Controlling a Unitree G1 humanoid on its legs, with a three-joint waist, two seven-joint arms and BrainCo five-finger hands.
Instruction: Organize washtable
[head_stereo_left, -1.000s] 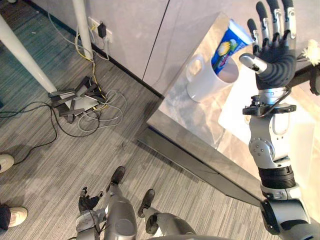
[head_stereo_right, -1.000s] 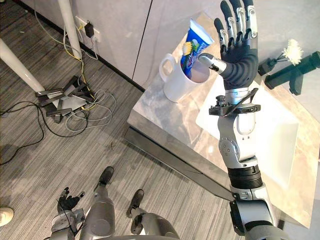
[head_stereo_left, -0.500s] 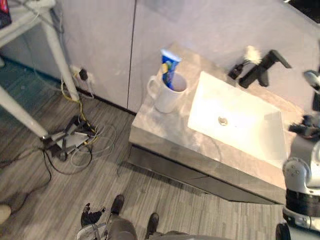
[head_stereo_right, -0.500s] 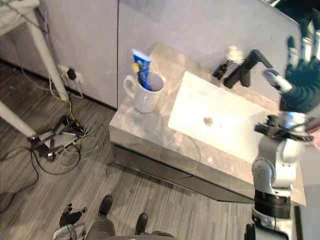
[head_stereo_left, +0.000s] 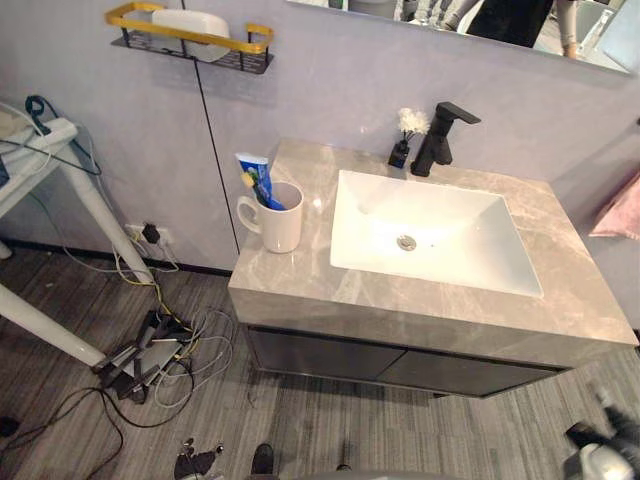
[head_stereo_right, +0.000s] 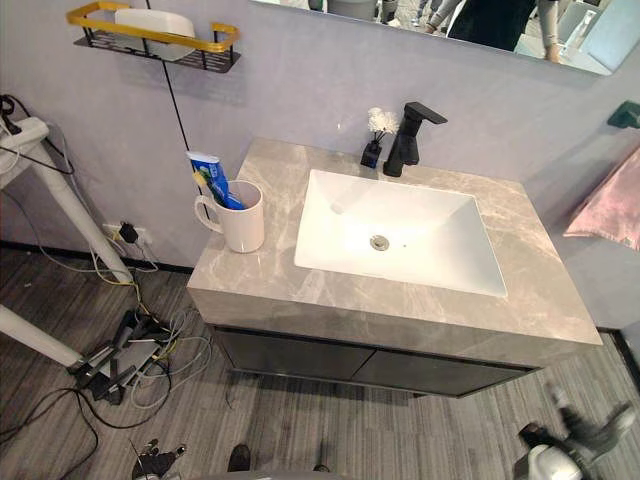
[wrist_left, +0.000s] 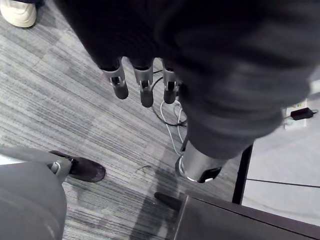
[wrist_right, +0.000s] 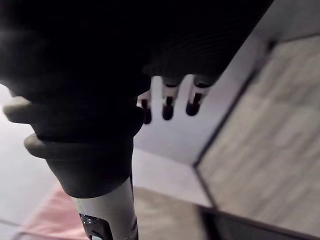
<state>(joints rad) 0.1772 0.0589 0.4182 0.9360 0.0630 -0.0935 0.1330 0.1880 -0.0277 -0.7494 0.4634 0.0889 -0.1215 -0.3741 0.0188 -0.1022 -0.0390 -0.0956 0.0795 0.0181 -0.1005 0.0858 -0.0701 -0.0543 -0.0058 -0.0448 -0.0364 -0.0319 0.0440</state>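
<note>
On the left end of the grey marble countertop (head_stereo_left: 300, 280) of the washtable stands a white mug (head_stereo_left: 276, 215), upright, handle turned away from the basin. A blue toothpaste tube (head_stereo_left: 254, 172) stands in the mug, leaning toward the wall, with a slim dark blue item (head_stereo_left: 266, 196) beside it in the cup, too small to identify. Just beside the mug the white rectangular sink basin (head_stereo_left: 370, 215) is set into the top, its drain (head_stereo_left: 406, 242) near the middle. A black faucet (head_stereo_left: 440, 135) stands at the back edge of the basin, and a small dark vase with a white flower (head_stereo_left: 404, 140) stands touching or nearly touching it on the mug side. Dark cabinet fronts (head_stereo_left: 400, 365) run under the countertop. On the wall above the mug hangs a shelf with a gold rail (head_stereo_left: 235, 45), carrying a white item (head_stereo_left: 190, 20). A mirror (head_stereo_left: 450, 15) sits above the faucet; a pink towel (head_stereo_left: 620, 205) hangs at the far right. Left hand (wrist_left: 146, 87): low over the grey floor (wrist_left: 60, 110), well apart from the countertop, fingers straight and hanging, nothing held. Right hand (wrist_right: 167, 102): also low, fingers relaxed, nothing in its grasp. Floor left of the cabinet: a tangle of cables (head_stereo_left: 150, 350) and white table legs (head_stereo_left: 95, 210). A person's white shoe (wrist_left: 19, 11) shows in the left wrist view.
</note>
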